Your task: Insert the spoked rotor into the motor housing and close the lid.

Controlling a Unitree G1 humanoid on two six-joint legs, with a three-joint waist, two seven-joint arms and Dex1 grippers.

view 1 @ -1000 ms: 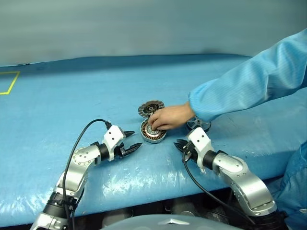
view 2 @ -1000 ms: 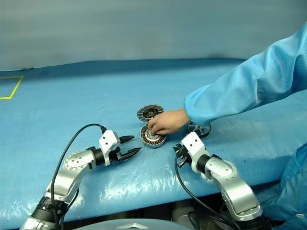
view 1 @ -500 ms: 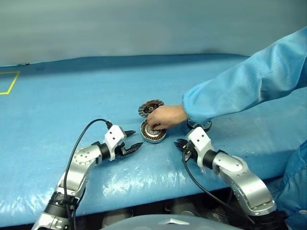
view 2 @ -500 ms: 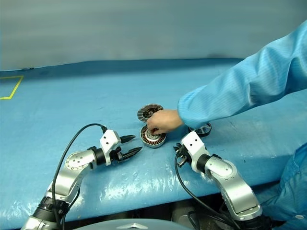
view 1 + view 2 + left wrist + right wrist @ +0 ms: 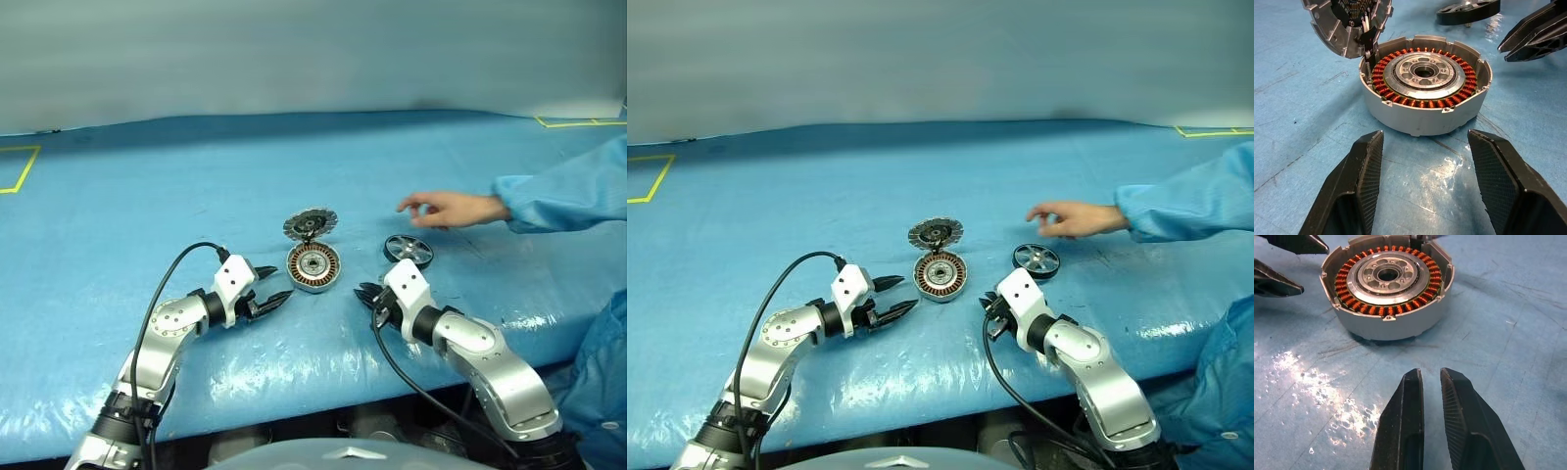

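The motor housing (image 5: 313, 266), a silver cup with copper windings around a central hub, sits open on the blue table. The lid (image 5: 310, 224) stands tilted at its far side, toothed face showing. The dark spoked rotor (image 5: 409, 250) lies flat on the table to the housing's right. My left gripper (image 5: 275, 283) is open and empty, pointing at the housing from its left with a small gap between them. My right gripper (image 5: 363, 292) is shut with only a thin slit between its fingers (image 5: 1409, 396). It holds nothing, and sits just right of the housing and in front of the rotor.
A person's hand (image 5: 446, 209) in a light blue sleeve (image 5: 563, 196) hovers over the table beyond the rotor, to the right. Yellow tape marks lie at the far left (image 5: 15, 166) and far right (image 5: 578, 121). The table's front edge (image 5: 294, 392) runs under my arms.
The person's hand has left the housing's hub and drawn back to the right, uncovering the housing and the rotor. Both of my grippers have stayed in place.
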